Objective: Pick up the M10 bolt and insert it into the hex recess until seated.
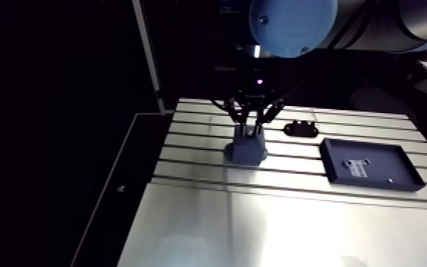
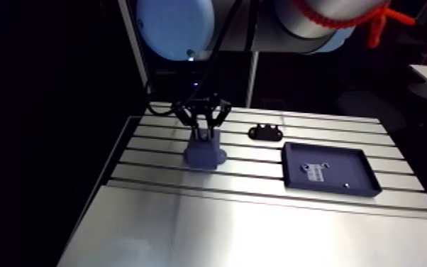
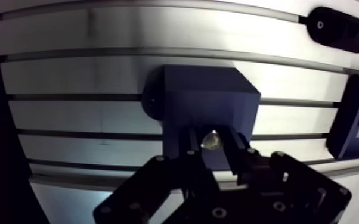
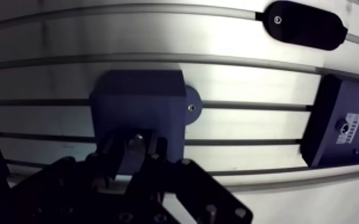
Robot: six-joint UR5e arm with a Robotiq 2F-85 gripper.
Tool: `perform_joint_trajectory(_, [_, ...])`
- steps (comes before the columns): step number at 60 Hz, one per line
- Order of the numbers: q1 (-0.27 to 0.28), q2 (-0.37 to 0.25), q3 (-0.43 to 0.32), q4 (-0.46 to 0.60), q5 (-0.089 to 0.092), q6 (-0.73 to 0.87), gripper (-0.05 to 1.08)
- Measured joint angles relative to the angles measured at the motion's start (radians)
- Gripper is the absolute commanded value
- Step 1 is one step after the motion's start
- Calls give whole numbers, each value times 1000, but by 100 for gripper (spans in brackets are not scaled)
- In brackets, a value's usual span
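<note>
A dark blue block (image 3: 209,98) stands bolted on the slotted table (image 1: 259,227), left of the table's middle in the arm view. My gripper (image 3: 213,143) hangs right over the block's top, at its near edge. A shiny metal bolt (image 3: 212,140) shows between the two fingers, which stand open around it. In the arm view the gripper (image 1: 249,129) reaches down onto the block (image 1: 245,148). The hex recess is hidden under the fingers and the bolt.
A flat dark blue tray (image 1: 369,164) with a small white label lies to the right of the block. A small black bracket (image 1: 301,128) sits behind it, toward the table's back edge. The table's left edge runs well to the left of the block.
</note>
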Motion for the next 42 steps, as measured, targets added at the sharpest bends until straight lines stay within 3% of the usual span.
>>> perform_joint_trajectory(42, [0, 2, 2, -4, 0, -2, 69])
